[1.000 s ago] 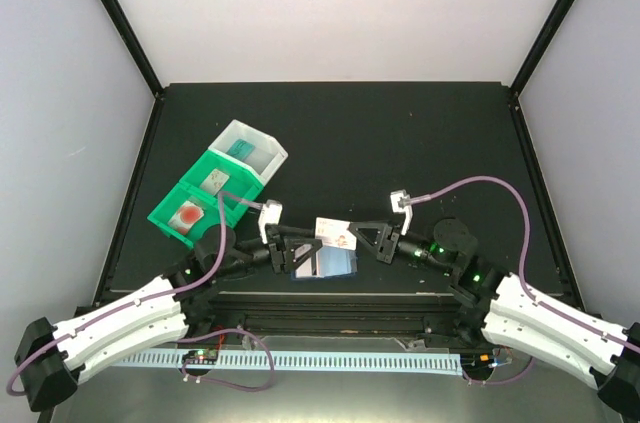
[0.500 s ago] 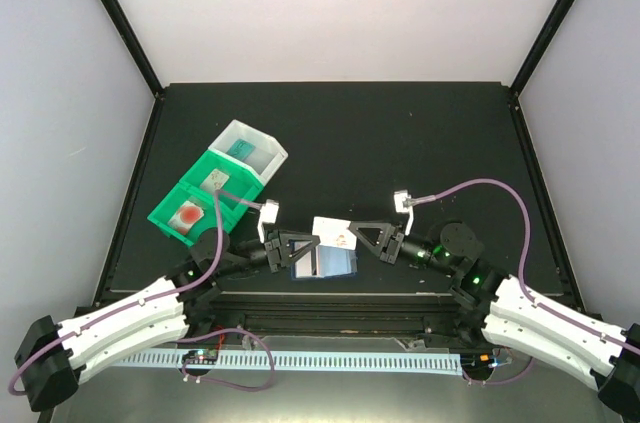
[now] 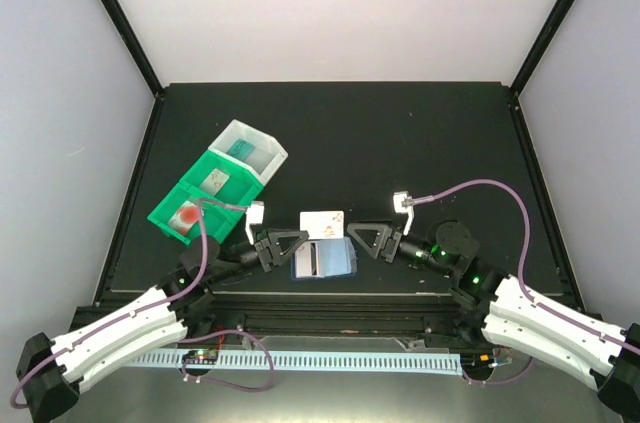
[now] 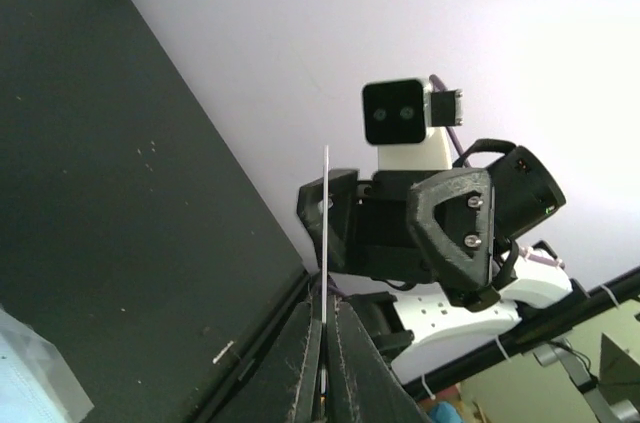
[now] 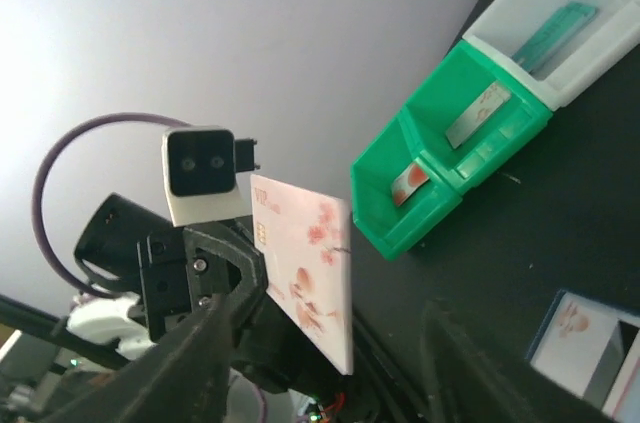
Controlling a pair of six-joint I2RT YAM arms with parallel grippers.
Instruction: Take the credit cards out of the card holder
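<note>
The card holder [image 3: 323, 260] lies open near the table's front edge, its pale blue inside facing up; a corner of it also shows in the right wrist view [image 5: 590, 343]. Just above it, my left gripper [image 3: 302, 237] is shut on a pale credit card [image 3: 322, 222] printed with pink blossoms [image 5: 305, 278]. In the left wrist view this card [image 4: 325, 233] stands edge-on between the closed fingers of the left gripper [image 4: 325, 348]. My right gripper [image 3: 350, 239] faces it from the right, open [image 5: 335, 373], with nothing between its fingers and not touching the card.
A green bin [image 3: 190, 205] and a white bin [image 3: 250, 150] stand together at the back left. In the right wrist view the green bin [image 5: 440, 173] holds a grey card and a red one, and the white bin [image 5: 560, 33] holds a teal card.
The blossom card has passed from right gripper to left: the left one shut on it, the right one then opened and let go. The left arm has drawn back leftward with the card.
</note>
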